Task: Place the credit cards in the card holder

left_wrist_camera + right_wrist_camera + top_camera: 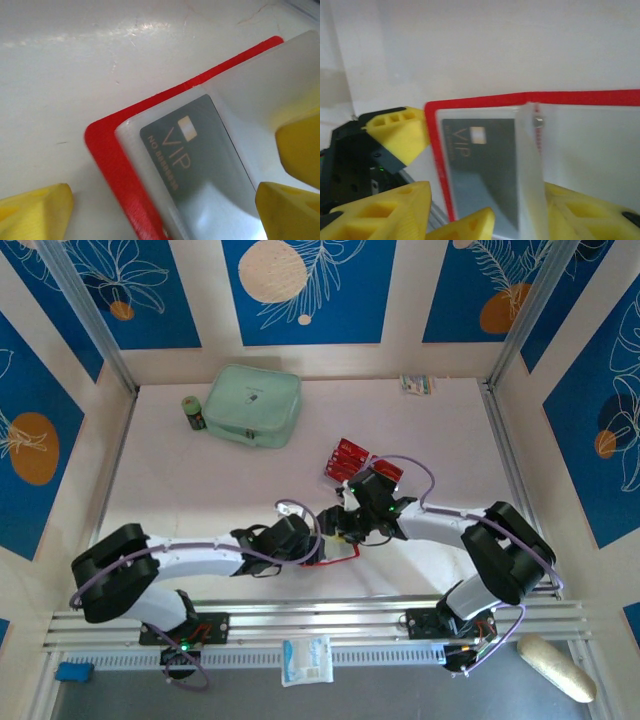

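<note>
the room is a box of pale walls (400, 300) with big blue panels (300, 290), painted with white leaves and orange circles. the table (180, 490) is pale, smooth and a little shiny. at the upper left of the top view a mint-green zip case (253, 405) lies on it.

the left pincer (322, 542) and the right pincer (350, 527) meet in the lower middle of the top view, over the card holder (485, 102). the card holder lies open on the table, with a red rim around a pale grey-white inside. in the left wrist view its corner is between the yellow fingers (35, 210) of the left pincer, which stands wide and holds nothing. the finger at the lower left is apart from the red rim.

in the right wrist view a translucent flap (529, 165) stands up from the holder, between the fingers of the right pincer. its jaws are apart, and a gap shows between the flap and the finger (470, 225) at the lower middle of the frame.

one dark grey card (195, 160) marked "vip" sits in the pocket left of the flap. the other credit cards (348, 458), red, lie in a small group just above the pincers in the top view. a small dark green can (194, 412) stands just beside the left edge of the case.
</note>
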{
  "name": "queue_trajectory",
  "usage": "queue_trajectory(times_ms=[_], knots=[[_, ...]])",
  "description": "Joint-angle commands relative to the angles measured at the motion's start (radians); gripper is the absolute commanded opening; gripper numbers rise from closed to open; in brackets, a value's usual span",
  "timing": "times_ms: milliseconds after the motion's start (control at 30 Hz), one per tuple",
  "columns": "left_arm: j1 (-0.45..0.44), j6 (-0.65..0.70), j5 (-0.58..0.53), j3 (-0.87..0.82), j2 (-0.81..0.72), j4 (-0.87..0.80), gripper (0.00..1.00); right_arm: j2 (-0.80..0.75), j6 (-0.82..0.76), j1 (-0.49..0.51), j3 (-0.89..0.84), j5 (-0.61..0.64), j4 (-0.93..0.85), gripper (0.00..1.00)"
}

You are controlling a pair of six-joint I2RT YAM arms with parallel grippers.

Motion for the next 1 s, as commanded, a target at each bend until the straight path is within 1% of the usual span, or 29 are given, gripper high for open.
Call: queue_trajectory(times_ms=[0, 333, 533, 767, 967], knots=[[0.001, -0.007, -0.038, -0.022, -0.071, -0.046, 0.94, -0.025, 0.050, 0.022, -0.009, -0.020, 0.049, 0.62], [0.014, -0.012, -0.088, -0.076, -0.222, -0.106, 0.94, 0.060, 0.120, 0.064, -0.015, 0.004, 0.148, 0.65], [0.016, -0.019, -0.101, -0.101, -0.278, -0.120, 0.94, 0.105, 0.173, 0.075, -0.021, 0.016, 0.208, 0.65], [0.014, -0.019, -0.093, -0.115, -0.280, -0.115, 0.94, 0.133, 0.225, 0.090, -0.034, 0.051, 0.243, 0.65], [0.015, -0.017, -0.077, -0.133, -0.235, -0.083, 0.94, 0.132, 0.290, 0.118, -0.047, 0.124, 0.247, 0.65]])
